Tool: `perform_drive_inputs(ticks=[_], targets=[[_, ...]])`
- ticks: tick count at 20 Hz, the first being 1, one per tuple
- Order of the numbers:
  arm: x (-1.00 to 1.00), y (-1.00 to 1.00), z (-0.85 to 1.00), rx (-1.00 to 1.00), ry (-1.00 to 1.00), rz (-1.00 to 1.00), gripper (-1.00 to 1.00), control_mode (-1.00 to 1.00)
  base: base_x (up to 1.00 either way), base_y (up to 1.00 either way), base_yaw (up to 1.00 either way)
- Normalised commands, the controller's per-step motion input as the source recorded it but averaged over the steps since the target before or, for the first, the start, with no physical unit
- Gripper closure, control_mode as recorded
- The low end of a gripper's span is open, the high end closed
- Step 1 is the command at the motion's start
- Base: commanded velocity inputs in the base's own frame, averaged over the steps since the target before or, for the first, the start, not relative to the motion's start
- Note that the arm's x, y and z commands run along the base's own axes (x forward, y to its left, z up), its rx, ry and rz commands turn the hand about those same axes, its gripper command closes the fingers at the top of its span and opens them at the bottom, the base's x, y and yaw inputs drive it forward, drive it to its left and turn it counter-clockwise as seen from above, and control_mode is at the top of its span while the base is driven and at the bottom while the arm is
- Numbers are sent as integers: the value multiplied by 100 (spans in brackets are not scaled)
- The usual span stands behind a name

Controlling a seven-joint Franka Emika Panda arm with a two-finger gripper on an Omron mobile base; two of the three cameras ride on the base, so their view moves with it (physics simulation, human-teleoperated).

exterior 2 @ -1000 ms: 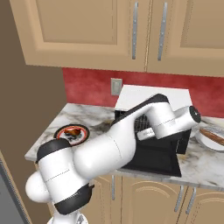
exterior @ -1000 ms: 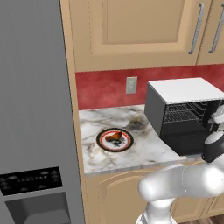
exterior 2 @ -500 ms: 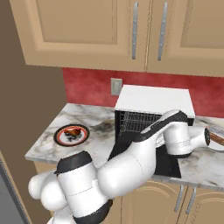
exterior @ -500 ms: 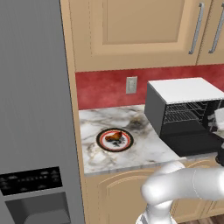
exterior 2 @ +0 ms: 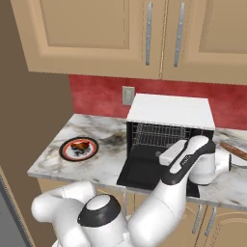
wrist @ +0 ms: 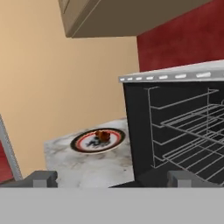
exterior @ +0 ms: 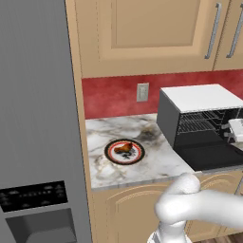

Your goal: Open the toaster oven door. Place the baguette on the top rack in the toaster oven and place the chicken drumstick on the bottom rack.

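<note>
The toaster oven (exterior 2: 170, 112) stands on the counter with its toaster oven door (exterior 2: 143, 172) folded down flat. Inside, the top rack (wrist: 192, 114) and the bottom rack (wrist: 197, 151) are both bare. The chicken drumstick (exterior 2: 81, 146) lies on a round plate (exterior 2: 67, 153) left of the oven. The baguette (exterior 2: 236, 150) lies on a plate on the counter to the oven's right. My gripper (wrist: 112, 179) is open and holds nothing. It hangs at the front right of the oven, looking across the opening toward the plate. In the right base view, the white hand (exterior 2: 214, 165) sits over the door's right end.
A tall grey fridge (exterior: 35, 118) closes off the counter's left end. Wooden wall cabinets (exterior 2: 144, 34) hang above the oven. A red backsplash with a wall outlet (exterior: 142, 92) runs behind. Bare marble counter (exterior: 156, 161) lies between plate and oven.
My hand has turned in front of the right part of the oven opening. The door stays down, and the food has not moved.
</note>
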Motion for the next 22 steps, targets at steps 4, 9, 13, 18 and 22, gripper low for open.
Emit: perform_drive_inputs(ticks=[4,9,13,18,22], targets=[[0,41,-22,4,-10,0,-100,-100,0,0,0],[0,9,-18,0,-6,-1,-100,-100,0,0,0],[0,0,0,0,-2,-7,-100,-100,0,0,0],[6,0,0,0,0,-6,-100,-100,0,0,0],[33,0,-8,0,0,0,-100,-100,0,0,0]])
